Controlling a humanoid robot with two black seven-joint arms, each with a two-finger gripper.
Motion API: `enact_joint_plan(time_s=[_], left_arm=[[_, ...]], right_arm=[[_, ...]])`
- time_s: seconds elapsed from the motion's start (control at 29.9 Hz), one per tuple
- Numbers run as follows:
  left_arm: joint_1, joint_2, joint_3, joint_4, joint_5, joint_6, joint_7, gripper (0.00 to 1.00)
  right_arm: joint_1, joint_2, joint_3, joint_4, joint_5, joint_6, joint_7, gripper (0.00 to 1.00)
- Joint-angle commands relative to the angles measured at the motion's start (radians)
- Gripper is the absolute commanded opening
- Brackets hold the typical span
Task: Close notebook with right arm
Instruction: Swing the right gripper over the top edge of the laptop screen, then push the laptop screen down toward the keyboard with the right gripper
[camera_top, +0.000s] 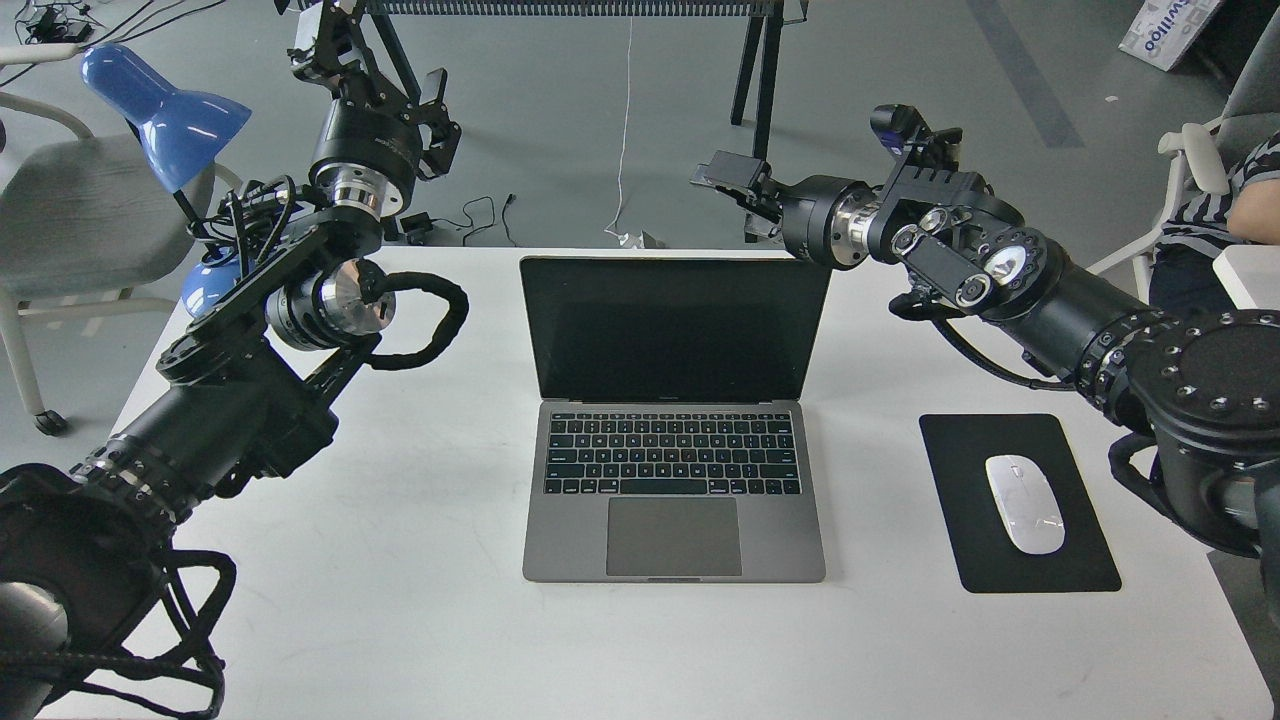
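The notebook (673, 430) stands open in the middle of the white table (420, 620). It is space-grey, with a black screen, black keys and a large trackpad. My right arm (1000, 275) comes in from the right, and its gripper (733, 200) hovers above and just behind the lid's upper right corner, pointing left. Its two fingers look spread, with nothing between them, and the lower finger blends into a dark table leg behind it. My left gripper (318, 45) is raised far off at the upper left, away from the notebook. Its fingers are spread wide, with nothing between them.
A black mouse pad (1018, 502) with a white mouse (1024, 504) lies to the right of the notebook. A blue desk lamp (160, 110) stands at the table's far left corner. A person's arm (1255, 210) and chairs are at the right edge. Cables lie on the floor behind.
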Motion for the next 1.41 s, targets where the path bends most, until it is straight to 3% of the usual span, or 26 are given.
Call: enact_joint_plan(time_s=[0.0,0.44,0.9,1.37], left_arm=[[0.002,0.001,0.000,0.000,0.000,0.000,0.000,1.00],[0.000,0.001,0.000,0.000,0.000,0.000,0.000,1.00],[0.002,-0.001,0.000,0.000,0.000,0.000,0.000,1.00],[0.002,-0.001,0.000,0.000,0.000,0.000,0.000,1.00]], right_arm=[[0.010,0.000,-0.002,0.001,0.000,0.055,0.002,1.00],[0.031,0.000,-0.012,0.171,-0.005,0.100,0.003,1.00],[0.074,-0.120,-0.012,0.455,-0.015,0.100,0.002,1.00],[0.063,-0.126,-0.062,0.541,-0.097,0.100,-0.001,1.00]])
